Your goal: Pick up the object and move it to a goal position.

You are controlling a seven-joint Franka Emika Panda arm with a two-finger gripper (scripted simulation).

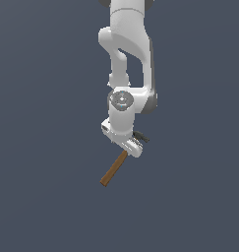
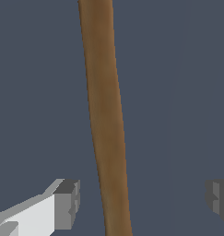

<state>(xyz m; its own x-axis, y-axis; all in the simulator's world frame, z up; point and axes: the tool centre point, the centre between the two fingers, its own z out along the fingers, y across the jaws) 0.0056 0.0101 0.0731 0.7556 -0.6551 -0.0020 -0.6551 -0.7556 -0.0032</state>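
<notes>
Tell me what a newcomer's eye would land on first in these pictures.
The white Panda arm stands out first, reaching down the middle of the exterior view against a plain dark grey-blue ground. Next is the hammer's brown wooden handle, slanting out from under the wrist toward the exterior view's left; its dark grey head is partly visible to the right of the gripper. In the wrist view the handle fills the frame, lying between the fingertips of the open gripper, neither pad touching it.
</notes>
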